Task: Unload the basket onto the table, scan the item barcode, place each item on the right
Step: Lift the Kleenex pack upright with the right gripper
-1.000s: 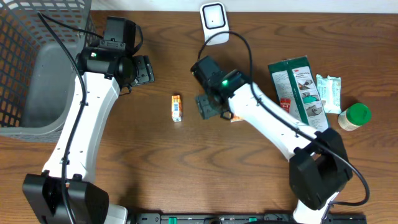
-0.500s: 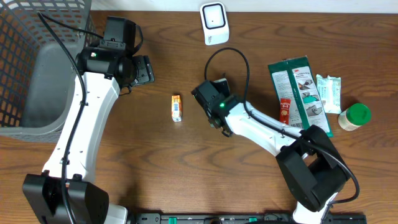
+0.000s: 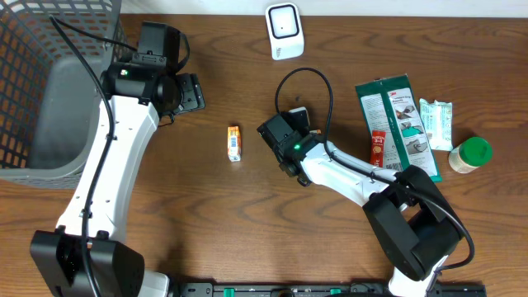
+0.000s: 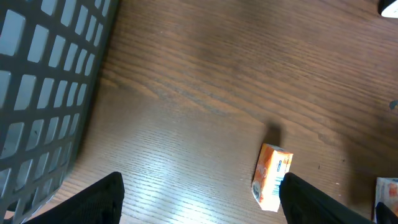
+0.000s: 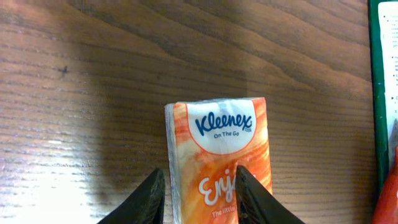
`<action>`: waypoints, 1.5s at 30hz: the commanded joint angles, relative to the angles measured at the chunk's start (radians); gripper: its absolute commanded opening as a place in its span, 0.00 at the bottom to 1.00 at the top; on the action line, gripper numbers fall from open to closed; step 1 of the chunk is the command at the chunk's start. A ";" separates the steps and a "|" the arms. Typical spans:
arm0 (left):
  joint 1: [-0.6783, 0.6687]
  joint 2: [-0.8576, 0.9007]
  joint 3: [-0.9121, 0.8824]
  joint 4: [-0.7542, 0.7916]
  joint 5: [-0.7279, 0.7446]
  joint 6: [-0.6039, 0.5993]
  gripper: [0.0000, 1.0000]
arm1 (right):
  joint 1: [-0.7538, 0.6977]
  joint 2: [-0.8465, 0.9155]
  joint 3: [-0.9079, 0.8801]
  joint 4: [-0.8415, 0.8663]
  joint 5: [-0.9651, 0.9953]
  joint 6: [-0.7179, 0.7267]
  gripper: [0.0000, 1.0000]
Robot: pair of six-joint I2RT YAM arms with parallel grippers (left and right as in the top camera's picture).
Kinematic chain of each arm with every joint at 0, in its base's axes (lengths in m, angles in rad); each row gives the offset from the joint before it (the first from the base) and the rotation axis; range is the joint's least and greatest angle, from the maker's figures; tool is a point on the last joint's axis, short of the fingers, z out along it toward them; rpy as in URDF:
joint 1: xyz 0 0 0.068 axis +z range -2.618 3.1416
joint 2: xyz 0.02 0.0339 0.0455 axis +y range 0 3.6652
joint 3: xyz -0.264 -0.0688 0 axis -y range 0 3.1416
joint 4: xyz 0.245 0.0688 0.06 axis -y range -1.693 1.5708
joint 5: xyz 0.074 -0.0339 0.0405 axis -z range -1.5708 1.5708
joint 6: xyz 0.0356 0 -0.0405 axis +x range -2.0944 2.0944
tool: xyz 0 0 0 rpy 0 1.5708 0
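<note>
An orange and white Kleenex tissue pack lies flat on the wooden table in the right wrist view. My right gripper is over its lower half, part open and not yet shut on it. In the overhead view the right gripper sits mid-table and the arm hides the pack. The white barcode scanner stands at the table's far edge. A small orange box lies left of the right gripper and also shows in the left wrist view as the box. My left gripper hangs open and holds nothing.
A grey mesh basket fills the far left. At the right lie a green packet, a red stick, a white and green wipe pack and a green-lidded jar.
My right arm has folded in and settled over the tissue pack, and its fingers have narrowed but do not yet grip the pack. The left arm has not moved.
</note>
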 commanded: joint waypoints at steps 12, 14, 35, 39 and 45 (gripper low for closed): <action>0.003 -0.026 0.000 -0.005 -0.020 0.005 0.80 | 0.011 -0.011 -0.044 0.071 0.029 -0.149 0.26; 0.003 -0.026 0.000 -0.005 -0.020 0.005 0.80 | 0.011 -0.011 -0.053 0.058 0.029 -0.150 0.24; 0.003 -0.026 0.000 -0.005 -0.020 0.005 0.80 | 0.013 -0.011 -0.117 0.078 0.005 -0.150 0.25; 0.003 -0.026 0.000 -0.005 -0.020 0.005 0.80 | 0.021 -0.011 -0.117 0.073 0.005 -0.150 0.31; 0.003 -0.026 0.000 -0.005 -0.020 0.005 0.80 | 0.027 -0.013 -0.111 0.074 0.006 -0.171 0.01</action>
